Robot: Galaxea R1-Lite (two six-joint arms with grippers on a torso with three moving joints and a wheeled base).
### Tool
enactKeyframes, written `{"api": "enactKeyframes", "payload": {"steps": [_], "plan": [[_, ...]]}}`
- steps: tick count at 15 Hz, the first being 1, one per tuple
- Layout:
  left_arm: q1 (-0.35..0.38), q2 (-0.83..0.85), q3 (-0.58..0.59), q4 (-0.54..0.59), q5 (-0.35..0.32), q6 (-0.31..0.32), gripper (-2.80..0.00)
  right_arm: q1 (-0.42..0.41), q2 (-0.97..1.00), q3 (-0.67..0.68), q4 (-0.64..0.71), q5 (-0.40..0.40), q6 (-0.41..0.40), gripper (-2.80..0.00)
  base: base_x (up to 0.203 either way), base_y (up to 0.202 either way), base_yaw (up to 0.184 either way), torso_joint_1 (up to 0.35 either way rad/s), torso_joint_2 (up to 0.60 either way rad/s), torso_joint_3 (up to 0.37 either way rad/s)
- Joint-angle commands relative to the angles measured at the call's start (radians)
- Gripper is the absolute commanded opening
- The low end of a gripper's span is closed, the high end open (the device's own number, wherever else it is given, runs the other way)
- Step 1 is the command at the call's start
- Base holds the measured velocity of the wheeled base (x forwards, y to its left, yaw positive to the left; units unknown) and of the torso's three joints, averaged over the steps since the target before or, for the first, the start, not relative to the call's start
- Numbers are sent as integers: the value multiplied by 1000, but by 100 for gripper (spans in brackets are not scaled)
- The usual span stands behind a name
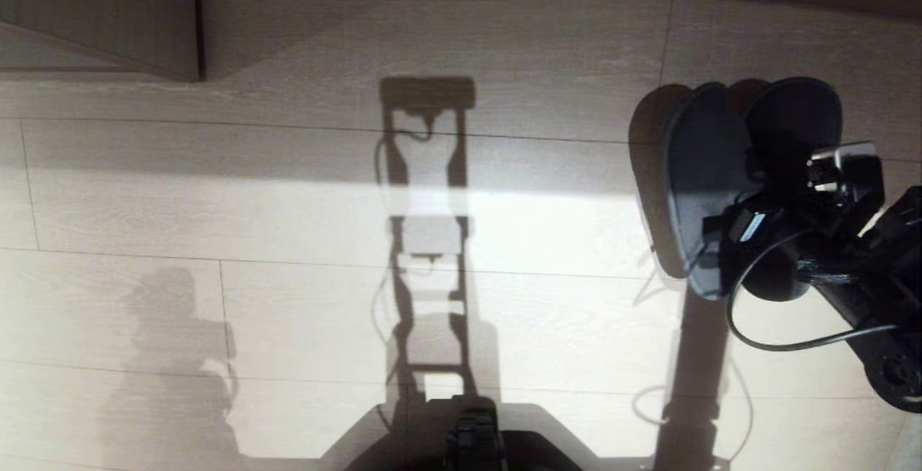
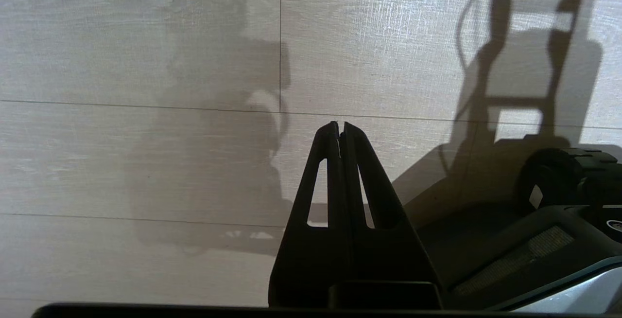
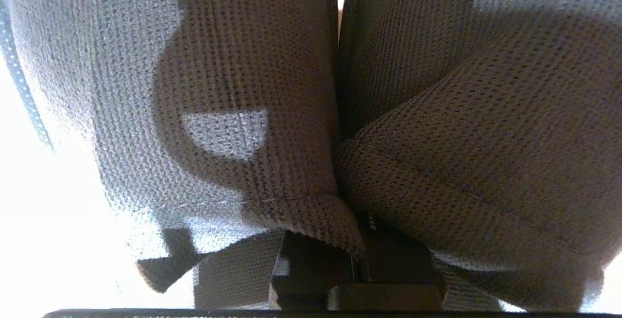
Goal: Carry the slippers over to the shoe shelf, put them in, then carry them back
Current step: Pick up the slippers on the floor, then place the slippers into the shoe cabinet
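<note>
Pale wood-grain plank floor (image 1: 216, 226) fills head view, sunlit band across the middle, shade at far edge. Far-left corner: light laminate furniture panel (image 1: 101, 17) w/ dark edge; can't tell if it's the shoe shelf. Robot's own shadow runs down frame center, base (image 1: 472, 438) at near edge. On the right side, right arm (image 1: 875, 291) reaches in w/ black cable looping under it. Right gripper (image 1: 753, 212) clenched on the slippers (image 1: 709, 168): the 2 are pressed together side by side, dark uppers facing cam, toes pointing away from robot, casting a shadow on the floor just left of them. Whether they touch the floor or are lifted, can't tell.

Left wrist view: same plank floor, shadows of robot on it. Left gripper (image 2: 340, 126) w/ its 2 black fingers (image 2: 362, 172) pressed shut tip to tip, holding nothing, pointing at bare floor. Part of robot base (image 2: 559, 240) at the side.

Right wrist view: close-up, grey-blue woven fabric of both slippers (image 3: 218, 89) fills frame, 1 each side of a narrow center seam where they meet. Right gripper (image 3: 362, 240) mostly buried; only black finger bases show, fabric edges bunched between/over them, so grasp is on the inner edges of the pair. Bright floor glare at the edges.
</note>
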Motion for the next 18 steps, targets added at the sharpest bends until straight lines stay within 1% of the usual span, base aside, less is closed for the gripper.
{"api": "enactKeyframes", "payload": {"steps": [1, 2, 5, 6, 9, 13, 15, 18], "plan": [[0, 0, 2, 0, 1, -1, -280, 0, -127, 58, 4, 3, 1, -280, 0, 0, 0, 0, 0, 0], [0, -1, 2, 0, 1, -1, -280, 0, -189, 95, 31, 8, 1, -280, 0, 0, 0, 0, 0, 0], [0, 0, 2, 0, 1, 1, -280, 0, -498, 201, 173, 15, 3, -280, 0, 0, 0, 0, 0, 0], [0, -2, 2, 0, 1, 0, -280, 0, -614, 225, 255, 17, 3, -280, 0, 0, 0, 0, 0, 0], [0, -2, 2, 0, 1, 1, -280, 0, -879, 259, 507, 20, 3, -280, 0, 0, 0, 0, 0, 0], [0, -1, 2, 0, 1, 0, -280, 8, -1297, 273, 896, 35, 1, -280, 0, 0, 0, 0, 0, 0], [0, -2, 2, 0, 1, 1, -280, 21, -1458, 273, 1063, 61, -1, -280, 0, 0, 0, 0, 0, 0], [0, 0, 2, 0, 1, -1, -280, 41, -1636, 267, 1310, 92, -3, -280, 0, 0, 0, 0, 0, 0]]}}
